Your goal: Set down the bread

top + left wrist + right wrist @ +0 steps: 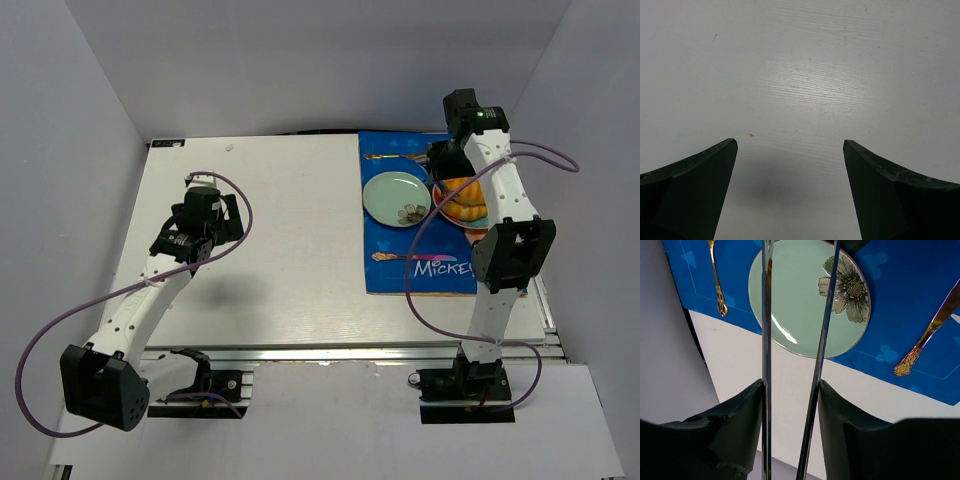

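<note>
Golden-orange bread [463, 188] lies heaped on a dish at the right of the blue placemat, partly covered by my right arm. I cannot tell the ridged roll from the other pieces there. My right gripper [441, 160] [790, 384] is shut on a pair of metal tongs [766, 315]. Their two thin arms run out between my fingers and over the pale green flowered plate [800, 295] [392, 195]. The tong tips are cut off at the frame's top edge, and no bread shows between the arms. My left gripper [225, 212] [790, 142] hangs open over bare white table.
A blue Mickey placemat [395, 270] [900, 285] covers the table's right side. Gold cutlery lies on it: one piece [385, 156] [716, 282] beyond the plate, another [392, 257] [927, 337] nearer me. Grey walls enclose the table.
</note>
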Tool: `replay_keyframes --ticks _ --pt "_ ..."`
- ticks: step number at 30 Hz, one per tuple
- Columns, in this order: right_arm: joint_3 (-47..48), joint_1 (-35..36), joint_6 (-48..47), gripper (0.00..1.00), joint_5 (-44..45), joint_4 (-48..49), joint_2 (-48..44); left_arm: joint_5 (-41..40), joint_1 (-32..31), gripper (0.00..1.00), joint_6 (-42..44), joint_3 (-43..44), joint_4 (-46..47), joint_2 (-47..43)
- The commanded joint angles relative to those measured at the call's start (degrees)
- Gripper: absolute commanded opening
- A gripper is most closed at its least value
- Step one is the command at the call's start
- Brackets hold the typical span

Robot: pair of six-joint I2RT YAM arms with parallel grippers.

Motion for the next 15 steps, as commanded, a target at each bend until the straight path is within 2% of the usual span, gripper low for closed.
replay_keyframes --ticks 1,6,9,15 --pt "1.0 -0.3 0.1 0.51 0.6 1.9 -0.2 -1.4 -0.3 0.98 0.6 -0.1 0.1 -0.5" --pt "0.8 -0.6 0.0 0.5 0.6 2.3 0.0 -1.7 -0.3 0.98 0.7 -0.2 0.1 -0.5" --pt "0.3 -0.6 0.0 0.43 0.5 2.4 -0.2 -2.0 -0.3 0.98 0.9 -0.5 0.1 -0.4" --pt "-2.0 -0.6 0.0 0.18 0.8 3.1 -1.9 -4.0 -0.3 0.98 1.1 0.1 -0.3 -0.5"
